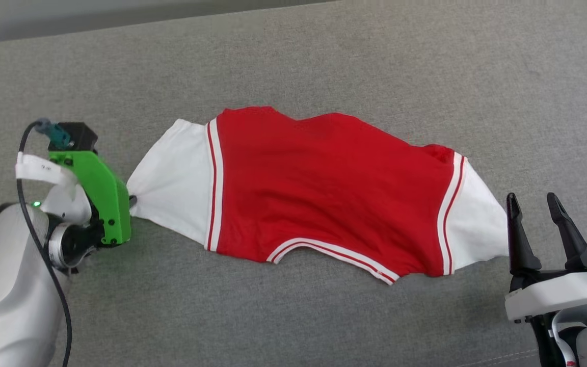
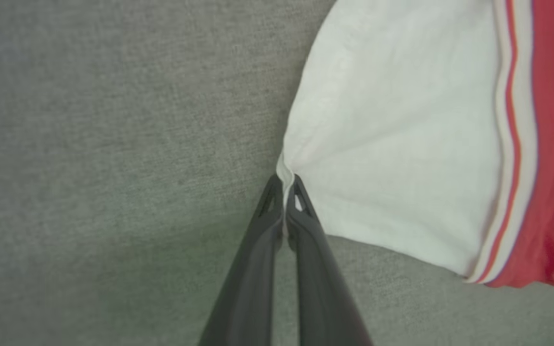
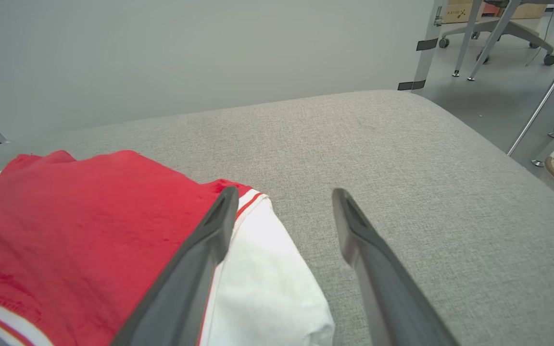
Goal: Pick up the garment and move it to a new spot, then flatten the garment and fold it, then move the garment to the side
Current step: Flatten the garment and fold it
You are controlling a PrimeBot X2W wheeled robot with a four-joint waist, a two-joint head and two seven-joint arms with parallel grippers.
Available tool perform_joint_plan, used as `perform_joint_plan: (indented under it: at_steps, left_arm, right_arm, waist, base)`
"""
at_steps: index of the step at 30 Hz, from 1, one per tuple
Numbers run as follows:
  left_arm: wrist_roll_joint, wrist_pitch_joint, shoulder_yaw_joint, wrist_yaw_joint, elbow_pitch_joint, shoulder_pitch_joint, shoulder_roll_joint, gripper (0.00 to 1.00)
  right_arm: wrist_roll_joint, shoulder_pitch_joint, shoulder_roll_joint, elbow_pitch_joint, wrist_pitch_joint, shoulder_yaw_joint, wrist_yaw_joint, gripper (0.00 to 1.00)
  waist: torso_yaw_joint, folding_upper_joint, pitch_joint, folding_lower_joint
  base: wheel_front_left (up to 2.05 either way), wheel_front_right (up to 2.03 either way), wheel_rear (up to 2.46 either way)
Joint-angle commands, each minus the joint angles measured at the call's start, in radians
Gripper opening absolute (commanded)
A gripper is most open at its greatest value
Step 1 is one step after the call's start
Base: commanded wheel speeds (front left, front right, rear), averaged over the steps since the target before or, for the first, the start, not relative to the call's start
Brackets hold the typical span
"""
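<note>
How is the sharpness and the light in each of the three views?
Head view: even soft light, the garment sharp. Left wrist view: soft overall, the left gripper blurred low down. Right wrist view: the right gripper blurred close up.

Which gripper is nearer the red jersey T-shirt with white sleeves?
Left. The left gripper is shut on the red jersey T-shirt at one white sleeve; the right gripper stands open just beside the opposite sleeve, gripping nothing.
</note>
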Motion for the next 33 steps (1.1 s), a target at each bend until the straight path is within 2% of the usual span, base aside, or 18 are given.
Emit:
perform_joint_plan:
  at_steps: [1, 9, 15, 17, 21, 24, 30, 31, 32, 33]
  left_arm:
    - [-0.013, -0.018, 0.018, 0.017, -0.011, 0.050, 0.014, 0.00]
    - [-0.052, -0.093, 0.091, 0.092, -0.145, 0.272, 0.031, 0.00]
    - [-0.066, -0.116, 0.099, 0.130, -0.250, 0.413, 0.013, 0.00]
    - [-0.059, -0.124, 0.085, 0.133, -0.280, 0.449, 0.005, 0.00]
    - [-0.063, -0.141, 0.045, 0.131, -0.312, 0.501, -0.046, 0.00]
    - [-0.040, -0.172, 0.035, 0.138, -0.302, 0.511, -0.052, 0.00]
    - [-0.002, -0.246, 0.030, 0.125, -0.272, 0.490, -0.049, 0.00]
    - [0.003, -0.257, 0.029, 0.121, -0.269, 0.485, -0.048, 0.06]
    - [0.008, -0.270, 0.029, 0.119, -0.268, 0.481, -0.047, 0.68]
    - [0.008, -0.289, 0.035, 0.121, -0.265, 0.477, -0.053, 1.00]
  right_arm:
    - [-0.006, 0.000, -0.005, 0.003, 0.006, -0.002, -0.001, 1.00]
    - [-0.002, 0.046, -0.019, 0.002, 0.047, -0.013, -0.001, 1.00]
    - [-0.004, 0.075, -0.026, 0.009, 0.089, -0.021, -0.001, 1.00]
    - [-0.012, 0.086, -0.026, 0.016, 0.109, -0.032, -0.001, 1.00]
    - [-0.032, 0.105, -0.016, 0.033, 0.146, -0.058, -0.001, 1.00]
    - [-0.039, 0.111, -0.007, 0.037, 0.163, -0.062, -0.001, 1.00]
    - [-0.041, 0.124, -0.006, 0.031, 0.186, -0.067, -0.001, 1.00]
    - [-0.041, 0.125, -0.006, 0.029, 0.189, -0.068, -0.001, 1.00]
    - [-0.041, 0.126, -0.006, 0.028, 0.192, -0.068, -0.001, 1.00]
    - [-0.040, 0.127, -0.006, 0.026, 0.196, -0.067, -0.001, 1.00]
  waist:
    - [0.034, 0.0000, -0.044, 0.0000]
    - [0.120, 0.0000, -0.131, 0.0000]
    - [0.172, 0.0000, -0.183, 0.0000]
    - [0.185, 0.0000, -0.198, 0.0000]
    - [0.202, 0.0000, -0.221, 0.0000]
    - [0.203, 0.0000, -0.231, 0.0000]
    - [0.204, 0.0000, -0.242, 0.0000]
    - [0.204, 0.0000, -0.243, 0.0000]
    - [0.204, 0.0000, -0.243, 0.0000]
    - [0.203, 0.0000, -0.244, 0.0000]
  base:
    - [0.00, 0.00, 0.00]
    - [0.00, 0.00, 0.00]
    - [0.00, 0.00, 0.00]
    - [0.00, 0.00, 0.00]
    - [0.00, 0.00, 0.00]
    - [0.00, 0.00, 0.00]
    - [0.00, 0.00, 0.00]
    - [0.00, 0.00, 0.00]
    - [0.00, 0.00, 0.00]
    - [0.00, 0.00, 0.00]
